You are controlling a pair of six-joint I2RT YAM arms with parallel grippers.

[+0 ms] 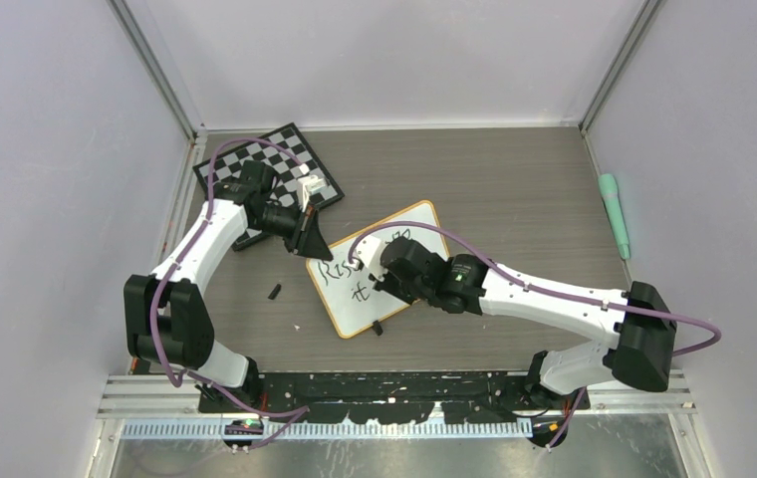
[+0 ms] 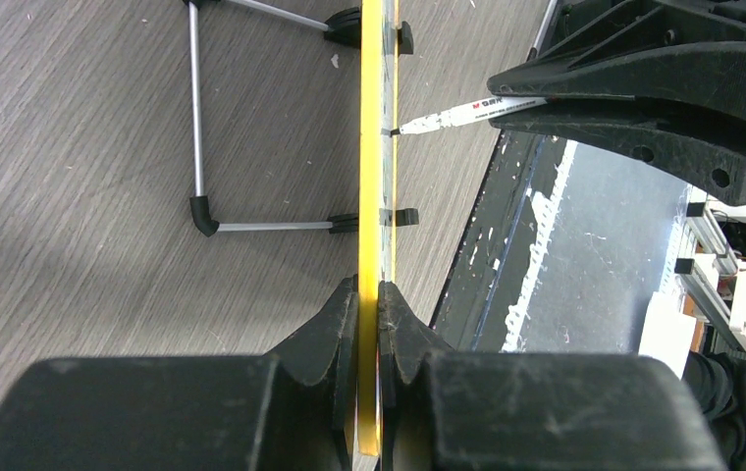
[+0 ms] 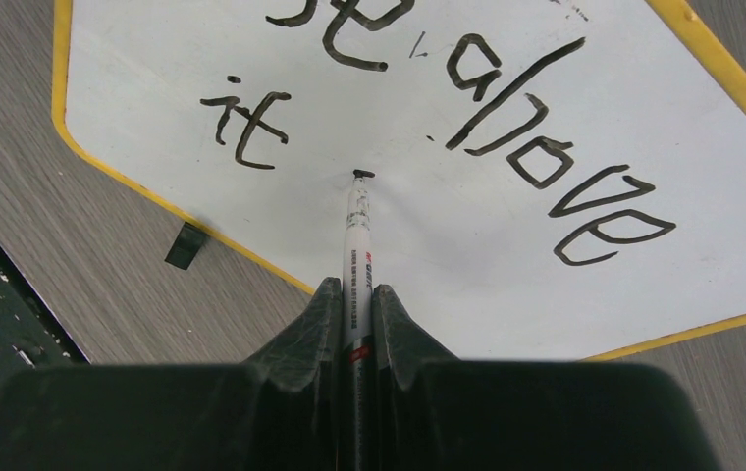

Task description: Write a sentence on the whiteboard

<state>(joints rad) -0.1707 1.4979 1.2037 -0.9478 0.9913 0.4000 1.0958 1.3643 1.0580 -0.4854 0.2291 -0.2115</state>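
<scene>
Both black jaws clench: left on the yellow-rimmed whiteboard (image 2: pixel 371 147), right on a slim white marker (image 3: pixel 357 245)

Chessboard (image 1: pixel 280 144) L, pen (image 1: pixel 614 214) R — room btwn

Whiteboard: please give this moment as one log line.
left fingers: shut on whiteboard rim | right fingers: shut on marker | tip: on whiteboard beside "it"
</scene>
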